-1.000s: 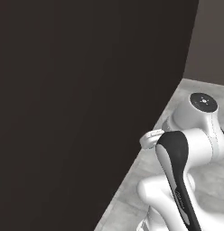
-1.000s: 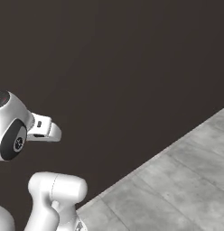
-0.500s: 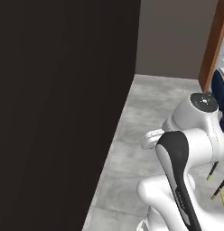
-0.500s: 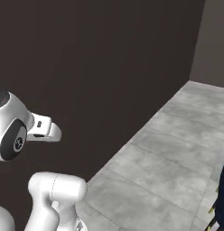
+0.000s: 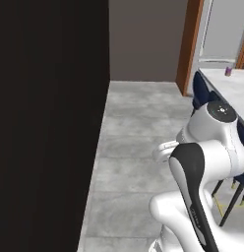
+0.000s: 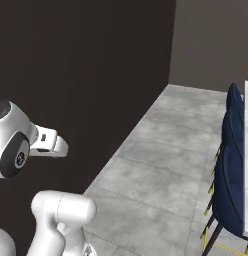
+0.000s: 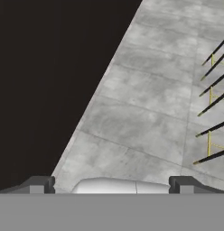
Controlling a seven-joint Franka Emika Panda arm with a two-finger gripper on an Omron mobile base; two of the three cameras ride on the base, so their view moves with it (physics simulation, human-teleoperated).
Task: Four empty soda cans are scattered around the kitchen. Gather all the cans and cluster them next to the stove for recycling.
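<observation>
Both base views have swung with the driving base: the dark wall [image 5: 50, 123] that filled nearly everything a second ago now takes up only the left side, and a run of grey tiled floor [image 5: 138, 128], a reddish-brown wooden post [image 5: 189, 44] and blue stools [image 6: 231, 165] have come into sight. The arm holds the same folded pose in the pictures.

In the hand view, the gripper [image 7: 111, 185] points down at bare floor with its two dark fingertips [image 7: 39, 184] spread as wide as they go and nothing between them.

One soda can [image 5: 228, 72] stands upright on the white marble counter [image 5: 227, 88] at the far right of the left base view, well apart from the gripper, beyond the stools. It appears as a tiny purple cylinder; its top is too small to make out.
</observation>
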